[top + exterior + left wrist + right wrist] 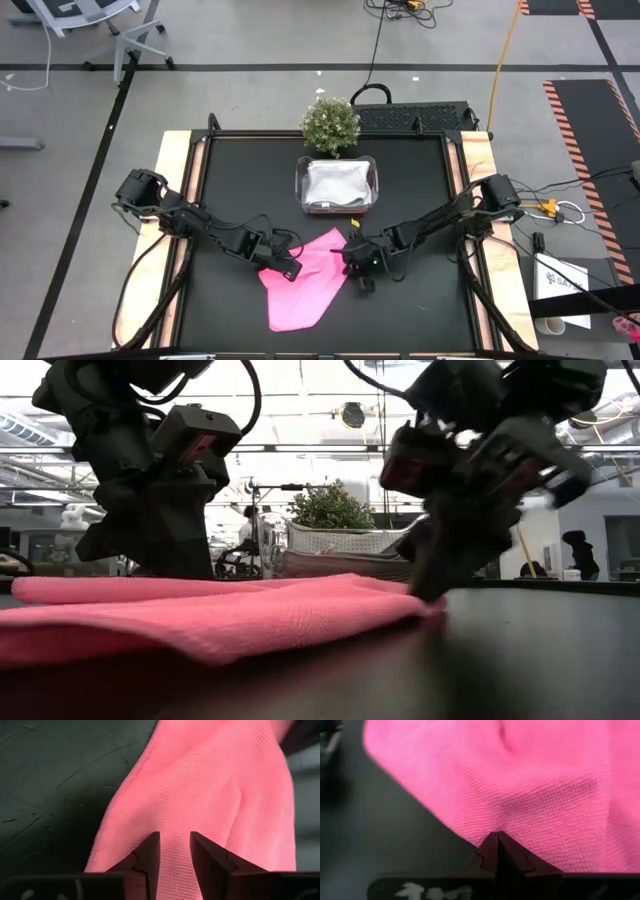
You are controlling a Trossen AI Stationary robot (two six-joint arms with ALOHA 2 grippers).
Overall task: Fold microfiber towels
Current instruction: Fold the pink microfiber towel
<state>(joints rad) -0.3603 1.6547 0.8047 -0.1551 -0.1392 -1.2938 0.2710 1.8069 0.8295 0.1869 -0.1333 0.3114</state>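
The bright pink towel (303, 280) lies crumpled and partly folded over on the black table top, near the front middle. It also shows in the low view (200, 610). My left gripper (293, 268) is low over the towel's left part, its fingers a narrow gap apart with pink cloth showing between them (175, 865). My right gripper (358, 272) is at the towel's right edge, shut on it. A light grey towel (338, 183) lies in the clear tub. The orange-yellow towel is out of view. My left gripper's fingers (150, 857) point down at the pink towel near its left edge; I cannot tell whether they touch it. My right gripper pinches the towel's right edge (495, 827) between its shut fingertips, slanting down from the table's right. The cloth there lies low on the table (415, 595).
The clear plastic tub (372, 190) stands at the table's far middle, with a small potted plant (330, 122) behind it. The black table top (420, 300) has bare room to the right, left and front of the towel.
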